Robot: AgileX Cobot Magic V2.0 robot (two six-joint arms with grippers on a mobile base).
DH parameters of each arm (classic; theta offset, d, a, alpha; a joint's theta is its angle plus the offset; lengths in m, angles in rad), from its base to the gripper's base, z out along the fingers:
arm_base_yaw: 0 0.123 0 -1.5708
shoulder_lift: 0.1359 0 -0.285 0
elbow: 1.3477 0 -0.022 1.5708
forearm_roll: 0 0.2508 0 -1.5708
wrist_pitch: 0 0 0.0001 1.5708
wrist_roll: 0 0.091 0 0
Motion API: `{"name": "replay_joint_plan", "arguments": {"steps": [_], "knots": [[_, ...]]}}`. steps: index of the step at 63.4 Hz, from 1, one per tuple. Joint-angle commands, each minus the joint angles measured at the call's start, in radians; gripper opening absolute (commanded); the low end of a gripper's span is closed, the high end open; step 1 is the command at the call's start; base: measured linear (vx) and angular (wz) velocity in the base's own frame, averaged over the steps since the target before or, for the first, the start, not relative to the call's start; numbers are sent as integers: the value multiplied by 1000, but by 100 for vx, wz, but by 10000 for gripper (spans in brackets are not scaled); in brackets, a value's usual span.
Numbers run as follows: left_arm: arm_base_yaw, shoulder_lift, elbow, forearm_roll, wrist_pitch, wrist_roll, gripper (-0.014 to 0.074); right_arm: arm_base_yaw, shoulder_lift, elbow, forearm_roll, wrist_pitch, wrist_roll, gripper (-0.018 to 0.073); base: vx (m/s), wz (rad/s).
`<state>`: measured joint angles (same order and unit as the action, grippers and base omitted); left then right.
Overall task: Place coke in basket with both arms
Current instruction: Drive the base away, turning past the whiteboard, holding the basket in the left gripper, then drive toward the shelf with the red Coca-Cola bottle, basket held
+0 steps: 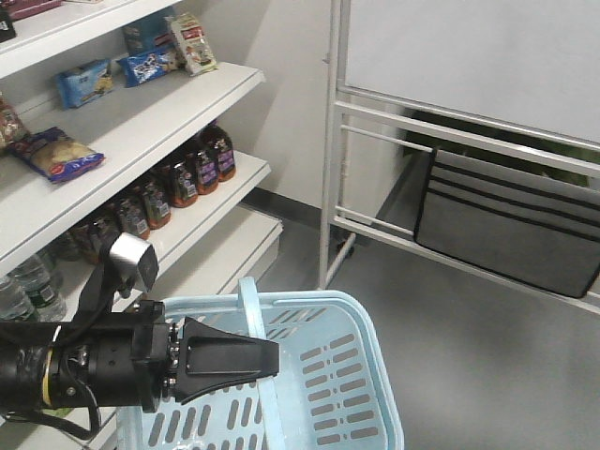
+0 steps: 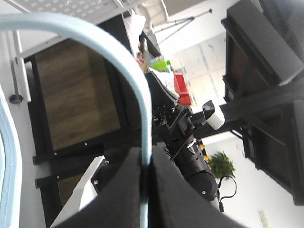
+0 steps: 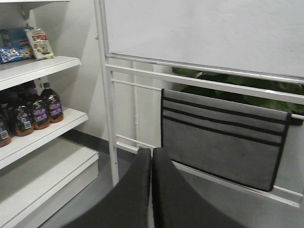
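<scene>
Left end effector point(image 2: 146, 156): clamped on handle point(image 2: 135, 76) of basket point(image 1: 323, 300). Right end effector point(image 1: 274, 357): fingers together, empty, outside the front view. Coke: in no view. Risks: handle slipping, basket swinging; dark bottles point(image 1: 192, 173) at 10 o'clock grabbed by mistake.

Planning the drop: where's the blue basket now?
The basket sits at the bottom of the front view, right of the bottle shelves; the left gripper clamps its handle.

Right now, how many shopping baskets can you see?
1: the light blue basket sits at the front view's bottom, partly covered by the black arm; the left gripper clamps its handle.
</scene>
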<state>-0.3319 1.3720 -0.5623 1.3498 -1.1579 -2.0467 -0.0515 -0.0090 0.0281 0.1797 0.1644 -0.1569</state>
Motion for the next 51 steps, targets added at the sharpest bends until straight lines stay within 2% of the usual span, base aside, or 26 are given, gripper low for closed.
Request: {"name": "replay_joint_plan", "arguments": {"steps": [1,51], "knots": [[-5,-25,-25,-72,-219,10,-8,2,-18,15,0,-70,-7,-5,10,40],[-5,-25,-25,-72,-219,10,-8,2,-18,15,0,-70,-7,-5,10,39]]}}
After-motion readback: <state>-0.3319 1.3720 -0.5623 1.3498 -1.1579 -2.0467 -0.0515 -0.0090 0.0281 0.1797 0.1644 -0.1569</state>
